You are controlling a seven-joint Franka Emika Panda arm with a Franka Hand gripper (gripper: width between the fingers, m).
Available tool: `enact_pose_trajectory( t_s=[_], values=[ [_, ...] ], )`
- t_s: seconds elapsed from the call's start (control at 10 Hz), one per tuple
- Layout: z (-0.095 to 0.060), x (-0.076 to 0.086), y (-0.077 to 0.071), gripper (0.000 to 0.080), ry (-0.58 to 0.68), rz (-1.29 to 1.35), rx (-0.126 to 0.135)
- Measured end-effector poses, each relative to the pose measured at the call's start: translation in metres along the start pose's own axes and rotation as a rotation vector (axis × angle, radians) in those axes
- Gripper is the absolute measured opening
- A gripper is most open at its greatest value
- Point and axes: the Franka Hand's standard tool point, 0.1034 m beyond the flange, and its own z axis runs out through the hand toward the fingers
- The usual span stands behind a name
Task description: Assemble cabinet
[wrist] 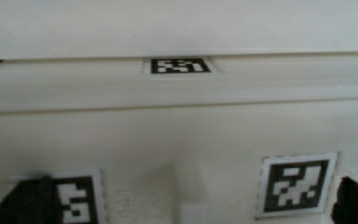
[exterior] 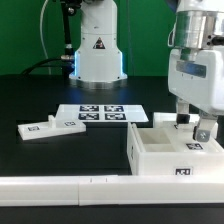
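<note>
The cabinet box [exterior: 172, 153] is a large white open box with inner compartments and a tag on its front, standing at the exterior view's right. My gripper [exterior: 193, 127] hangs low over its far right part, jaws open with nothing held. In the wrist view the box's white surface [wrist: 176, 130] fills the frame with three tags on it, one [wrist: 179, 66] further off. My gripper [wrist: 181, 205] spans it, and the dark fingertips [wrist: 357, 195] show at the frame's edges. A flat white cabinet panel [exterior: 50, 127] with tags lies on the table at the exterior view's left.
The marker board [exterior: 100, 113] lies flat in the middle of the black table. A long white rail [exterior: 60, 186] runs along the front edge. The robot's white base [exterior: 97, 50] stands at the back.
</note>
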Motion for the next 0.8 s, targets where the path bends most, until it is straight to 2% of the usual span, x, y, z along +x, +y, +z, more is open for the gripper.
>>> enact_pose_trajectory(
  t_s=[0.6,0.7,0.8],
  values=[
    [-0.001,0.002,-0.001,0.0796,0.001,0.001,0.001],
    [-0.01,0.007,-0.006,0.0796,-0.008,-0.033,0.014],
    [-0.027,0.017,-0.012,0.0796,-0.024,-0.055,0.036]
  ],
)
